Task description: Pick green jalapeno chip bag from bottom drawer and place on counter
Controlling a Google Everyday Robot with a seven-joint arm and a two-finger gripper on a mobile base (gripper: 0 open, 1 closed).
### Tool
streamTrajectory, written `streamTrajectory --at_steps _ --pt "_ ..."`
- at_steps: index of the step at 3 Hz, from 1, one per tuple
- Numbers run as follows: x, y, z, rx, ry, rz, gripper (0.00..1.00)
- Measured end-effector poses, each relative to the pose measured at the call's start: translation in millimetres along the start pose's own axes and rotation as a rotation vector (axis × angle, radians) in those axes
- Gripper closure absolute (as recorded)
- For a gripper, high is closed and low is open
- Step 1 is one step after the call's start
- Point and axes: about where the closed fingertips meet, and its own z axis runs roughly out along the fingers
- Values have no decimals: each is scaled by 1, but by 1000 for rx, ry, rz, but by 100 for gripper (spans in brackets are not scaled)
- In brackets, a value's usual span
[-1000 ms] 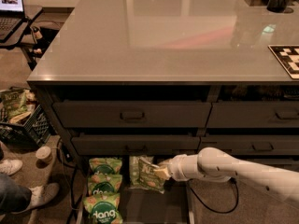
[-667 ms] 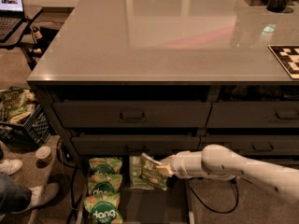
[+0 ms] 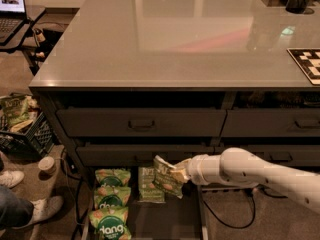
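Grip looked firm: the gripper point(image 3: 182, 173) was clenched on the right edge of the green jalapeno chip bag point(image 3: 166, 178). The bag hung tilted just above the open bottom drawer point(image 3: 160, 221), beside the dang bags point(image 3: 111, 204). You would have done best to draw it outward, clear of the handled drawer fronts point(image 3: 141, 124), before rising toward the counter point(image 3: 165, 44). Going slowly mattered, since a crinkly bag pinched at one edge could slip.
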Motion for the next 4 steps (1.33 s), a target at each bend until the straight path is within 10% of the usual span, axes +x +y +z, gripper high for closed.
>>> streamTrajectory --at_steps 2,4 --pt "-34 -6 -35 89 15 -12 100" --pt "-39 17 -44 27 -4 -9 100"
